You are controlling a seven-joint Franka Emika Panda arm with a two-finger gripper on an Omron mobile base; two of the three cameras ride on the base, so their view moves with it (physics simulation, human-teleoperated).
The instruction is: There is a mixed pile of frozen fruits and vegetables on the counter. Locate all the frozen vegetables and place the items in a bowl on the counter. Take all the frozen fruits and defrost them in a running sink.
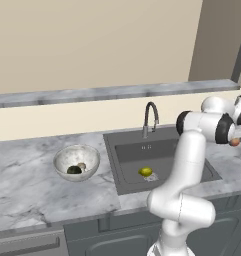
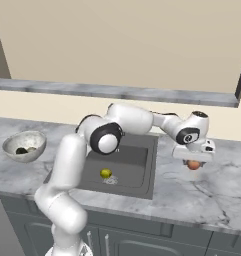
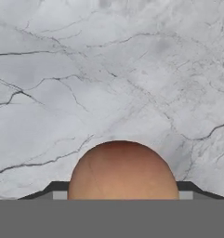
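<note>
The jaws of the gripper point(image 2: 193, 161) sit clamped on the reddish apple point(image 2: 193, 164), just above the tabletop point(image 2: 212, 195) right of the sink point(image 2: 142, 172); the basin lies leftward, the lemon point(image 2: 106, 173) already inside.

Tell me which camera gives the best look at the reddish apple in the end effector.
The hand view: the apple looms large and centred between the end effector's fingertips, above marble counter. The right base view shows it small beneath the end effector, off the counter. The left base view catches just a sliver at the right edge.
</note>
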